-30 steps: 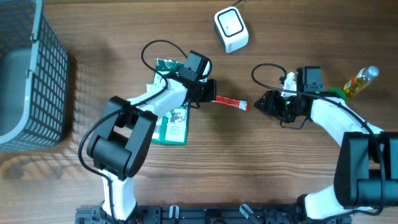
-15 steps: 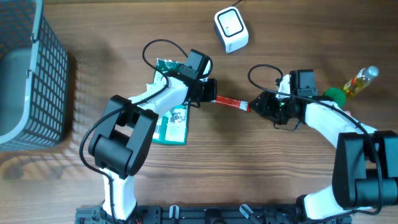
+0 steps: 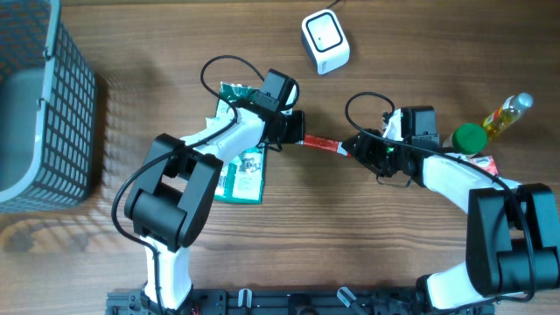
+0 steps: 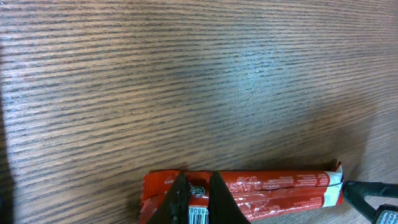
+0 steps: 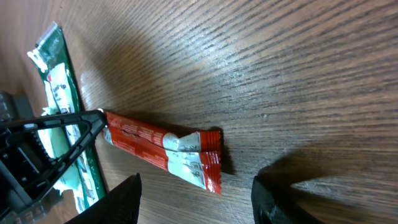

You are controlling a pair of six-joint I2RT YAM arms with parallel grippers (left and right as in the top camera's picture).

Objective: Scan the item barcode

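The item is a long red snack packet point(image 3: 325, 144) lying across the middle of the wooden table. My left gripper point(image 3: 296, 138) is shut on its left end. In the left wrist view the two black fingertips pinch the packet point(image 4: 267, 186), and a barcode point(image 4: 199, 215) shows between them. My right gripper point(image 3: 357, 147) is open at the packet's right end. In the right wrist view its fingers stand wide apart, just short of the packet's red-and-white end point(image 5: 186, 155) and not touching it. The white scanner point(image 3: 325, 41) sits at the back.
A green packet point(image 3: 241, 166) lies under the left arm. A grey wire basket point(image 3: 44, 105) stands at the far left. A yellow bottle point(image 3: 506, 115) and a green cap point(image 3: 468, 137) lie at the right, behind the right arm.
My right gripper has moved left across the table, up to the packet's right end. The left gripper and the packet have stayed in place.
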